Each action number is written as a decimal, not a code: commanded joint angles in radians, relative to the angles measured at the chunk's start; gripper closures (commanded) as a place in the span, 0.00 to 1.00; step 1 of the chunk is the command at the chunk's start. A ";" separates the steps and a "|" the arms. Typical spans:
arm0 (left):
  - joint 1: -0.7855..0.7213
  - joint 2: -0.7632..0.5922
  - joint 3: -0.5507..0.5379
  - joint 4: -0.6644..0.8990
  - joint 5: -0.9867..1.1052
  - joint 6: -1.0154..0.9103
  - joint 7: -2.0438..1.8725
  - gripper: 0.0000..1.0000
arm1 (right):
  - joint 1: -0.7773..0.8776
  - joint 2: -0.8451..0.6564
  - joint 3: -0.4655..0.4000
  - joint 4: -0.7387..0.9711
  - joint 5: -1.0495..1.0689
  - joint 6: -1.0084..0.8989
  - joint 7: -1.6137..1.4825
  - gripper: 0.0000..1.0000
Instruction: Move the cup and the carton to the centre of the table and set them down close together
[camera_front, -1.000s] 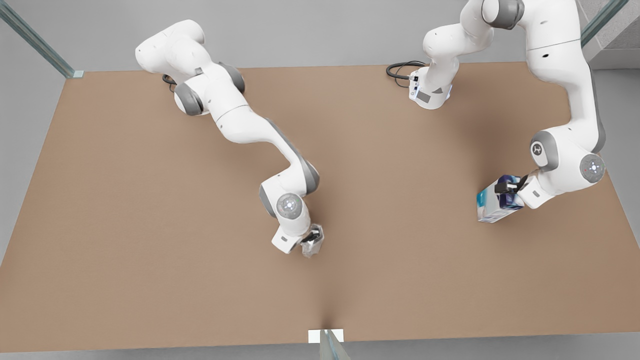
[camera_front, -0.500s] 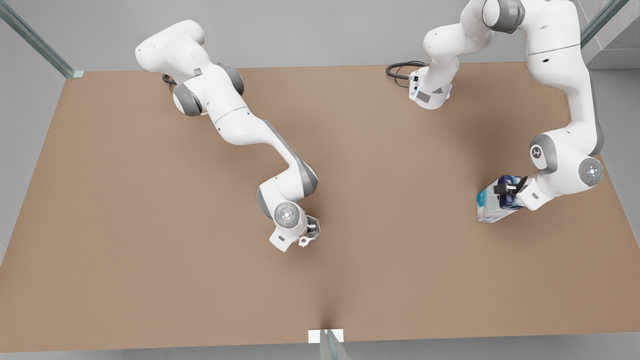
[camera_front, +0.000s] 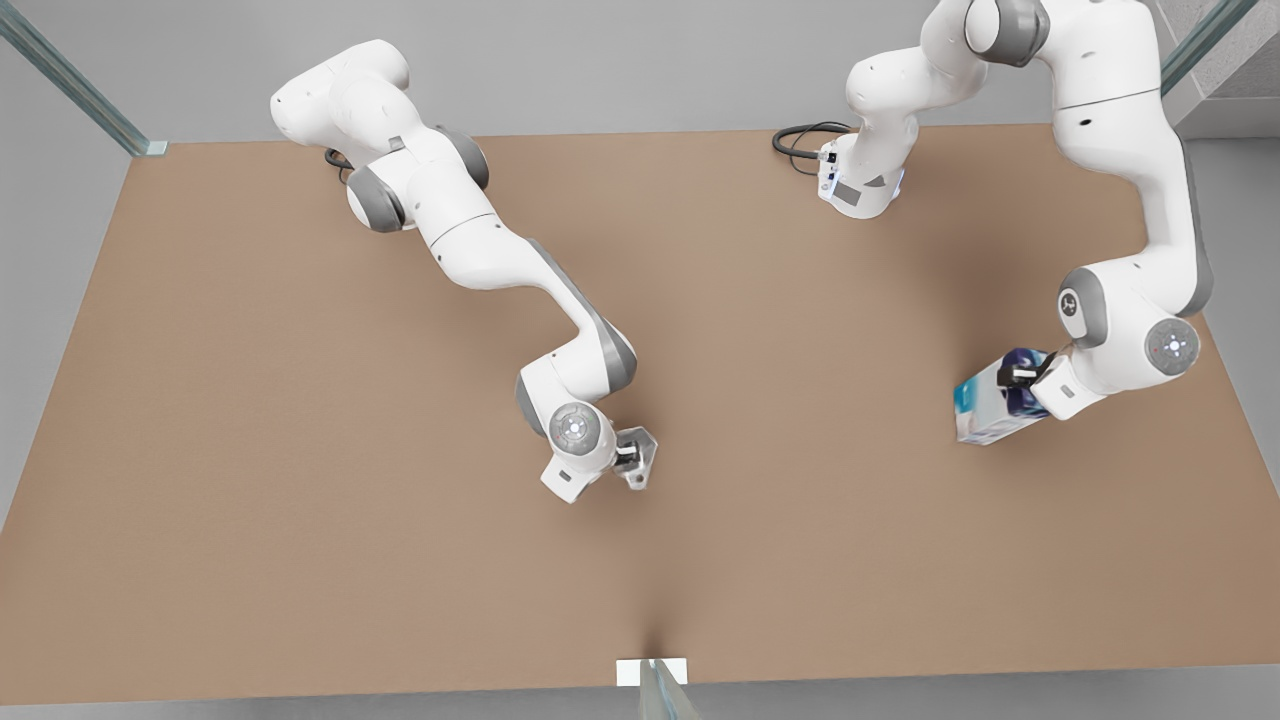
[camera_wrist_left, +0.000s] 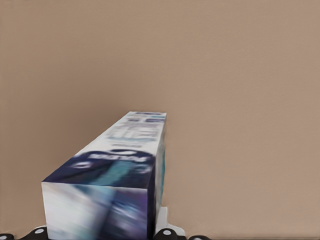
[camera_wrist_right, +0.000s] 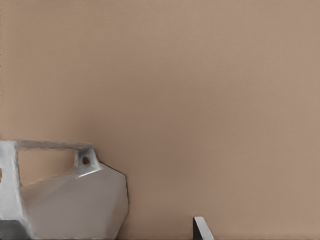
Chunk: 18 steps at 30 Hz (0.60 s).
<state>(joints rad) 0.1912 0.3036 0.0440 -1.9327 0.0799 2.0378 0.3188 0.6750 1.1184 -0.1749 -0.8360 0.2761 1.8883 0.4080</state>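
In the front view, the pale faceted cup (camera_front: 640, 457) hangs near the middle of the brown table (camera_front: 300, 420), with my right gripper (camera_front: 628, 458) shut on it. The right wrist view shows the cup (camera_wrist_right: 75, 200) with its handle close by, and one fingertip (camera_wrist_right: 201, 227) beside it. At the front view's right, my left gripper (camera_front: 1020, 378) is shut on the white, blue and teal carton (camera_front: 983, 405), which tilts just above the table. In the left wrist view the carton (camera_wrist_left: 115, 175) stretches away from the camera.
Both arm bases stand along the table's far edge, with a black cable (camera_front: 800, 135) by the one on the front view's right. A small white marker (camera_front: 650, 670) sits at the near edge. Bare tabletop lies between the two grippers.
My right gripper has swung the cup a little farther from the near edge and toward the front view's right, turning it. The left gripper with the carton has lifted very slightly.
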 joint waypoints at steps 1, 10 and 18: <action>0.001 0.000 0.000 0.000 -0.106 -0.001 0.003 0.35 | 0.000 0.000 0.000 0.000 0.002 0.000 0.000 0.00; -0.009 -0.001 -0.001 0.014 -0.108 -0.004 -0.060 0.38 | 0.000 -0.015 -0.002 0.002 0.009 -0.026 0.000 0.00; -0.013 -0.012 -0.001 0.031 -0.109 -0.019 -0.064 0.38 | -0.017 -0.068 -0.003 0.020 0.061 -0.107 0.000 0.00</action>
<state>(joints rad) 0.1780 0.2907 0.0429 -1.9021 -0.0071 2.0195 0.2540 0.6574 1.0498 -0.1779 -0.8161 0.3369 1.7792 0.4080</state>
